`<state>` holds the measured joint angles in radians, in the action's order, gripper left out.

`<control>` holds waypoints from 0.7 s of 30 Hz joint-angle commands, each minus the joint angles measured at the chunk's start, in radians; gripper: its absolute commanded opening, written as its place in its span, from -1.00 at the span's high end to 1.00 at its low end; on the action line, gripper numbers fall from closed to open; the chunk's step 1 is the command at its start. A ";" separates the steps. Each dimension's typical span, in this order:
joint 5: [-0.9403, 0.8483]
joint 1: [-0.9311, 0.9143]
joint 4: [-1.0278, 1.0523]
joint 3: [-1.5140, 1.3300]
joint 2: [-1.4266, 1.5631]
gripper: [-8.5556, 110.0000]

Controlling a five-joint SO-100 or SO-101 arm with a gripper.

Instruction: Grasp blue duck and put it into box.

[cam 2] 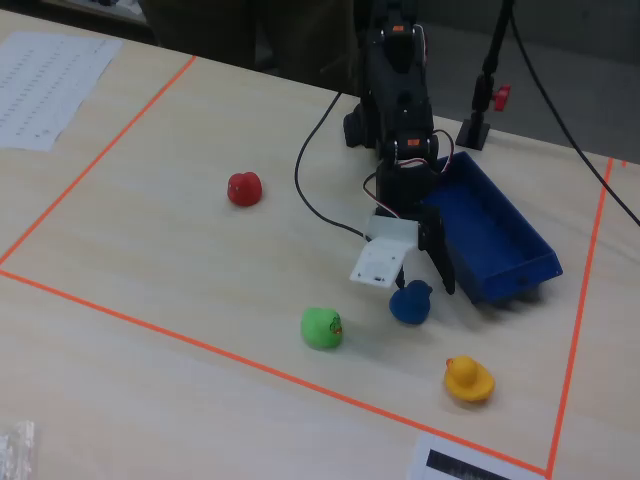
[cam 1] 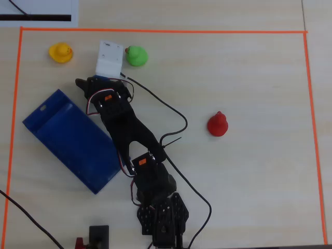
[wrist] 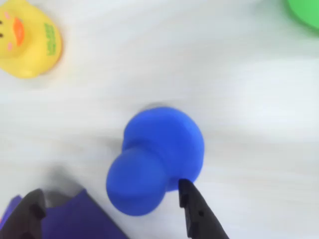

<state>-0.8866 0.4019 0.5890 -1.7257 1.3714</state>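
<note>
The blue duck stands on the light wooden table, seen from above in the wrist view. In the fixed view the blue duck sits just left of the box's near corner. In the overhead view it is hidden under the arm's white wrist mount. My gripper is open and empty, hanging just above the duck; the right fingertip overlaps the duck's edge and the left finger is far to its left. The gripper also shows in the fixed view and the overhead view. The blue box lies open beside the arm.
A yellow duck, a green duck and a red duck stand on the table. The yellow duck and green duck flank the blue one. An orange tape line frames the area. Cables trail by the arm base.
</note>
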 commanded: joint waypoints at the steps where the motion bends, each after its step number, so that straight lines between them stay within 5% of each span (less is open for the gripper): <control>1: -0.009 -0.002 -0.044 0.003 -0.002 0.29; 4: -0.009 -0.005 -0.064 0.003 -0.021 0.38; 7: -0.008 -0.008 -0.097 -0.014 -0.035 0.86; 14: 0.057 -0.037 -0.054 0.008 0.003 0.86; 21: 0.193 -0.031 0.457 0.345 0.235 0.86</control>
<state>-0.7302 0.3559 0.7655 -1.5938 1.4450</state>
